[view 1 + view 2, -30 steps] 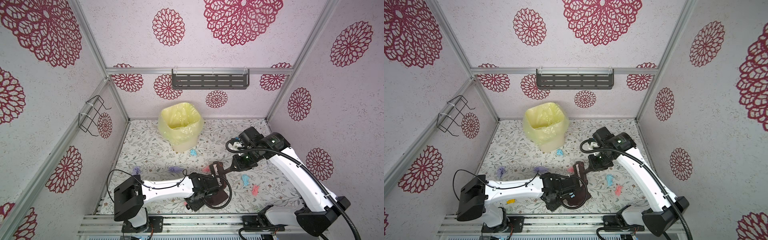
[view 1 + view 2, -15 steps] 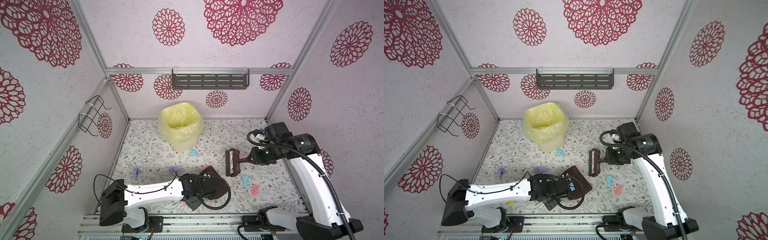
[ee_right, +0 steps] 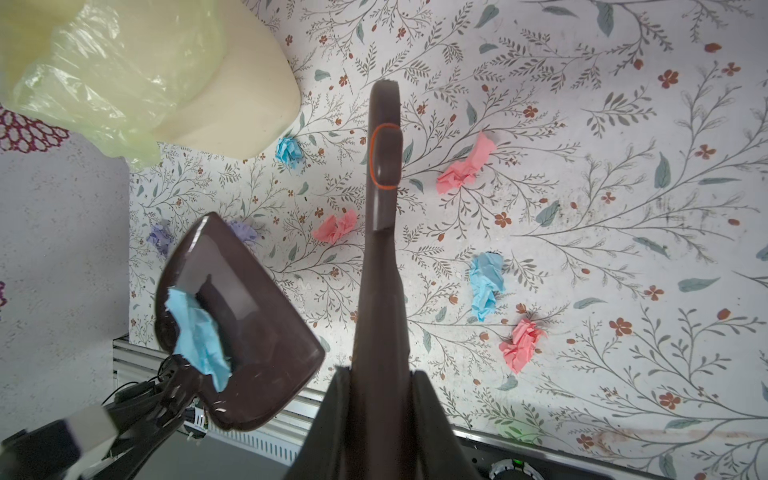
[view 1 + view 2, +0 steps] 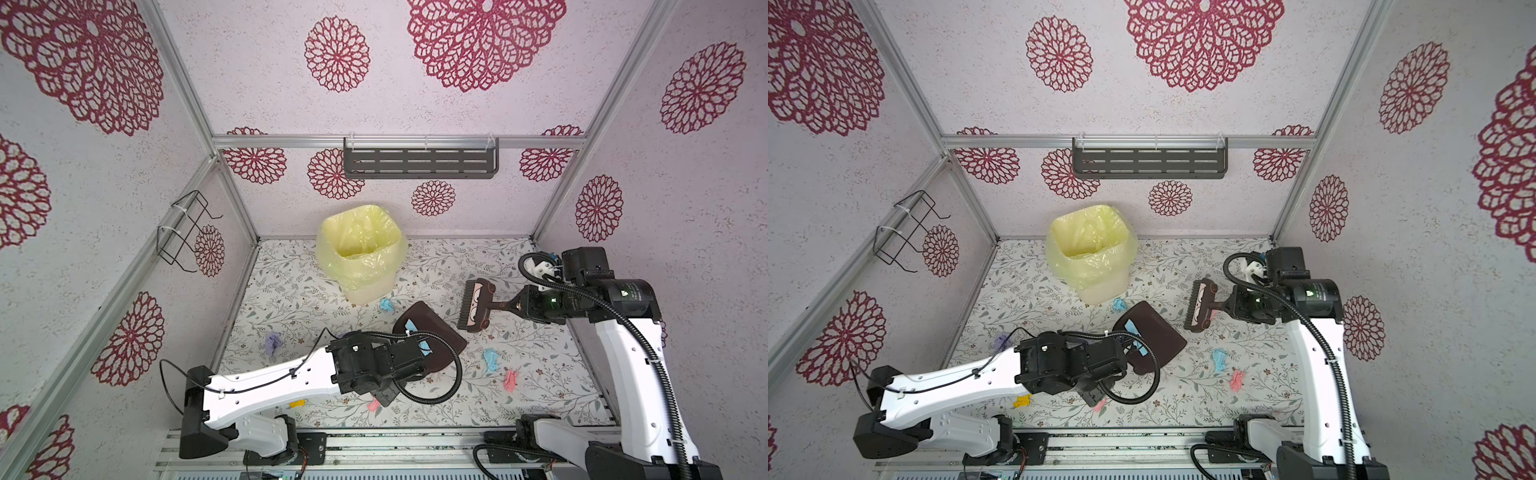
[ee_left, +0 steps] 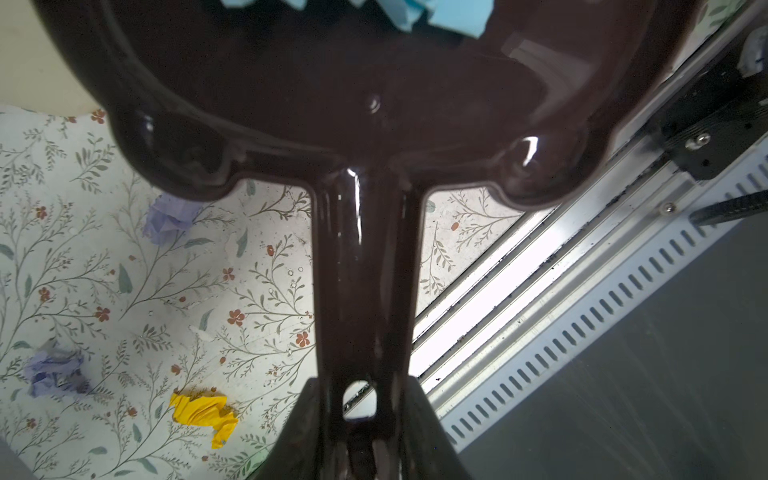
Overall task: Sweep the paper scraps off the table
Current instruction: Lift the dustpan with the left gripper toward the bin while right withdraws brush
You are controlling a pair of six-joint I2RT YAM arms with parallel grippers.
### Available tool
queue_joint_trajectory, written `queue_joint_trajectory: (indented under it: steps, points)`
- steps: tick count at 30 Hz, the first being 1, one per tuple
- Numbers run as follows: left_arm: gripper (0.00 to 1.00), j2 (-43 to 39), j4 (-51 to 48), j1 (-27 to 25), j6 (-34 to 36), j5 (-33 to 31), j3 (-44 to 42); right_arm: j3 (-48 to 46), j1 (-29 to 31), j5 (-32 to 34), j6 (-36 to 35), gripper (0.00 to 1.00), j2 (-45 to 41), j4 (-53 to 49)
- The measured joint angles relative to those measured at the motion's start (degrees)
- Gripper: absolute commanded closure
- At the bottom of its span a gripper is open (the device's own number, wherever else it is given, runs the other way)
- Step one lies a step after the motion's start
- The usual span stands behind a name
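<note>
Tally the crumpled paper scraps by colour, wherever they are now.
Pink crumpled paper scraps: 4
Light blue scraps: 3, one clump inside the dark brown plastic dustpan
Lilac scraps: 2
Yellow scrap: 1
Total: 10

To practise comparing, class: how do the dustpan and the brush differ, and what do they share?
The dustpan is a broad scoop; the brush is a narrow bristled head on a handle. The dustpan holds light blue paper; the brush carries none. The left gripper grips the dustpan's handle, the right gripper the brush's. Both are dark brown.
</note>
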Motion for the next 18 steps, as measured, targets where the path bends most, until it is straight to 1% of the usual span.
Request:
queue_joint_trajectory:
  steps: [4,7,13,18]
  points:
    - [1.0,-1.73,-3.52,3.54,-0.42,0.04,4.83,-2.58,-0.7,-1.49,0.42,1.0,-0.5,2.29]
    - [1.0,-2.78,-6.45,7.19,-0.55,0.2,8.48,-4.24,-0.94,-2.6,0.63,1.0,-0.81,3.8]
    - [1.0,-3.85,-12.2,16.9,-0.04,0.66,15.61,-5.27,-1.18,-3.74,0.98,1.0,-1.09,5.22]
    - [1.0,-3.85,-15.93,25.4,1.77,0.09,20.5,-6.49,-1.44,-4.59,1.46,1.0,-2.34,7.21]
